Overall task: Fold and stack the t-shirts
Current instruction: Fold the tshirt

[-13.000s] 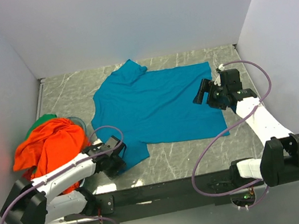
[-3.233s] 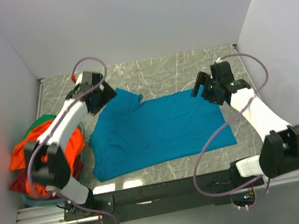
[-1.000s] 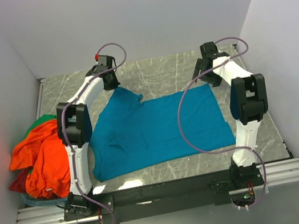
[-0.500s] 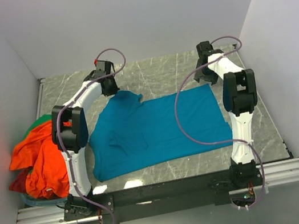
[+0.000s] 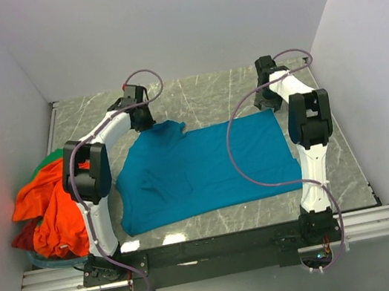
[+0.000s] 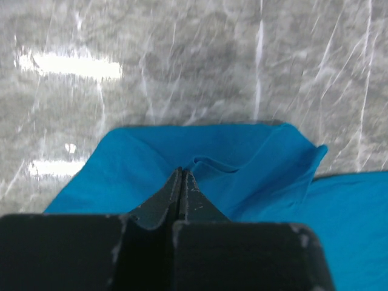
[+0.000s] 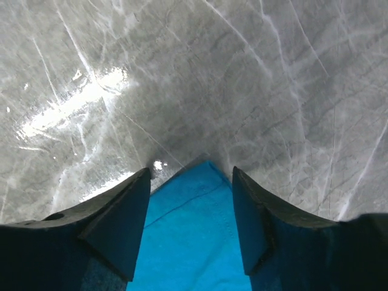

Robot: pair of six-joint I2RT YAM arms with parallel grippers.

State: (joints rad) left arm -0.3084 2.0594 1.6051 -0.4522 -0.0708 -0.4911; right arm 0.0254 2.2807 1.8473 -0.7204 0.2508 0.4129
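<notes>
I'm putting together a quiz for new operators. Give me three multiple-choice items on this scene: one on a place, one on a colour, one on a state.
1. Where does the orange t-shirt lie?
A. at the far right corner
B. bunched at the left side of the table
C. in the middle of the near edge

2. What colour is the spread t-shirt?
A. red
B. green
C. teal blue

3. How does the right tool stand?
A. open, astride a corner of the spread t-shirt
B. shut on cloth
C. out of view

Answers:
1. B, because the top view shows it heaped at the left.
2. C, because the cloth laid out mid-table is teal.
3. A, because the right wrist view shows a gap between its fingers with the teal corner in it.
</notes>
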